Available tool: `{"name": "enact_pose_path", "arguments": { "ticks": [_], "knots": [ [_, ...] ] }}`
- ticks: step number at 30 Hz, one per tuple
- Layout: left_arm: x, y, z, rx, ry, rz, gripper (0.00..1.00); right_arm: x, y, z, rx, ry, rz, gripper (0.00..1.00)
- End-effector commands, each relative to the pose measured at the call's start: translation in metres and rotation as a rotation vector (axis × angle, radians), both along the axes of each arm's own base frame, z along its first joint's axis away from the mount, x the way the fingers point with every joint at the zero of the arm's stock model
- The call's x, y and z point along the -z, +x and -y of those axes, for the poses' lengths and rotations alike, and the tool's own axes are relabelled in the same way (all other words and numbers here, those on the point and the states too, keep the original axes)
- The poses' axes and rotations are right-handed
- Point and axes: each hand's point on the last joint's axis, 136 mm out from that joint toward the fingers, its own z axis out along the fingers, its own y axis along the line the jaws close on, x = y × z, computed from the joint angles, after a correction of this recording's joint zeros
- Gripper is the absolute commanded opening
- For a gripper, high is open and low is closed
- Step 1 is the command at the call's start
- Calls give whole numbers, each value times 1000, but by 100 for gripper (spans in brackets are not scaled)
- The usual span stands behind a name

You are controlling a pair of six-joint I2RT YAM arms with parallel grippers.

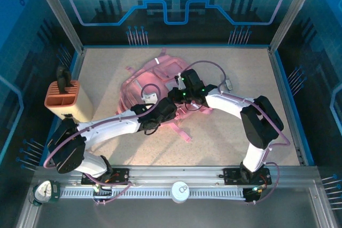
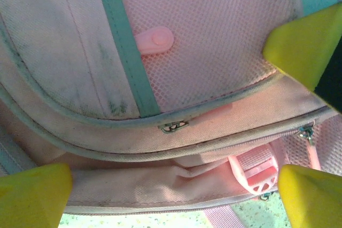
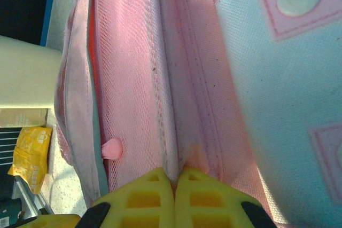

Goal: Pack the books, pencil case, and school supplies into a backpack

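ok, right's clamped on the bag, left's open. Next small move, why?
Probably lower the left fingers and close them on the zip pull: they stand open over the backpack, and the right fingers, shut on a seam, brace it.

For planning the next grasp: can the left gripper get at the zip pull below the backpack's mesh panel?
Probably yes: the open left gripper hovers close over the backpack, zip pull uncovered ahead.

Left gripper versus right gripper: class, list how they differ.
On the left gripper the jaws stand wide open, gripping nothing; on the right gripper they are pinched shut on a seam of the backpack. The left gripper faces a mesh pocket; the right gripper faces that seam edge-on. Both have yellow jaws.
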Motion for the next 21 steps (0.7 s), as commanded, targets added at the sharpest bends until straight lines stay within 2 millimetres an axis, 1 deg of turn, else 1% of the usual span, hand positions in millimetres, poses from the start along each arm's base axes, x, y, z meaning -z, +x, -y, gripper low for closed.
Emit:
{"name": "enact_pose_path", "arguments": {
  "ticks": [1,5,8,10,14,16,18,21],
  "knots": [
    [0,5,-7,-66,26,27,99,-45,0,-16,-21,123,82,0],
    [5,11,2,-59,10,31,99,-48,1,-17,-18,127,84,0],
    [10,12,1,-78,39,17,99,-49,2,-16,-11,131,81,0],
    [12,13,-4,-113,46,8,99,-53,1,-17,-15,138,84,0],
    [4,22,-1,-131,-1,63,99,-50,1,-15,-6,135,84,0],
    [2,27,-3,-160,-10,85,99,-50,-1,-16,-1,149,77,0],
    [5,30,-11,-209,-16,67,99,-49,-1,-18,-5,158,65,0],
    [7,33,-17,-240,-5,79,99,-49,-2,-19,-8,164,62,0]
  ]
}}
